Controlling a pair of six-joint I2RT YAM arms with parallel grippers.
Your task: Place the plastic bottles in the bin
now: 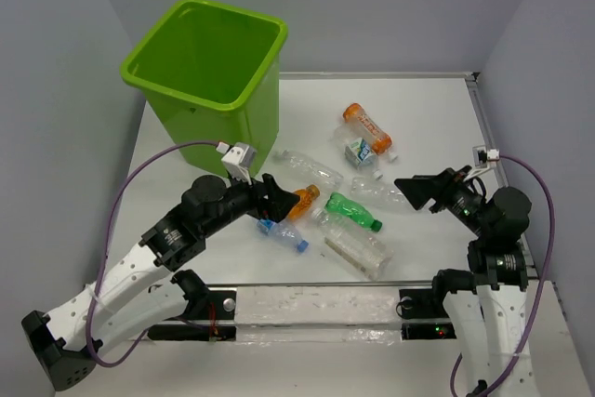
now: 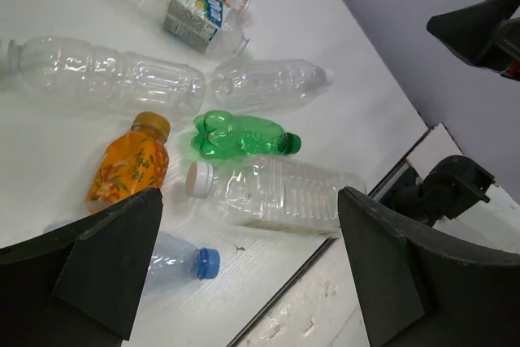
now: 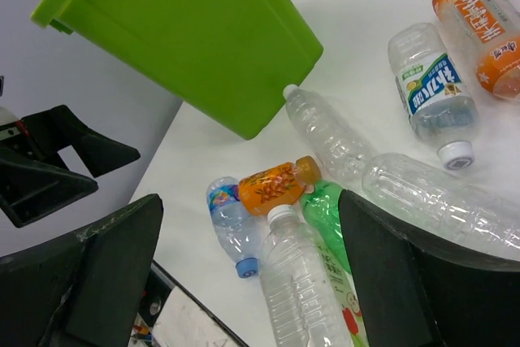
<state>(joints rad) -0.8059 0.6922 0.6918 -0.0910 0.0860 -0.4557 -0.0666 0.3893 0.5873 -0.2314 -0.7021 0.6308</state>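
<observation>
The left gripper [image 1: 282, 196] and right gripper [image 1: 410, 192] are both released, holding nothing. The orange bottle [image 1: 303, 201] lies just beside the left gripper; the bin [image 1: 209, 62] stands far left. Straddle the bottle's body crosswise, clear of the blue-capped bottle [image 1: 284, 234] nearby, before you close.

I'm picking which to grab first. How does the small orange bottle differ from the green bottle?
The small orange bottle wears an opaque printed wrap and a brownish cap; the green bottle is see-through, shows no label and is green-capped. The orange one is stubbier, the green one slimmer. Both lie on their sides on the table, capped.
</observation>
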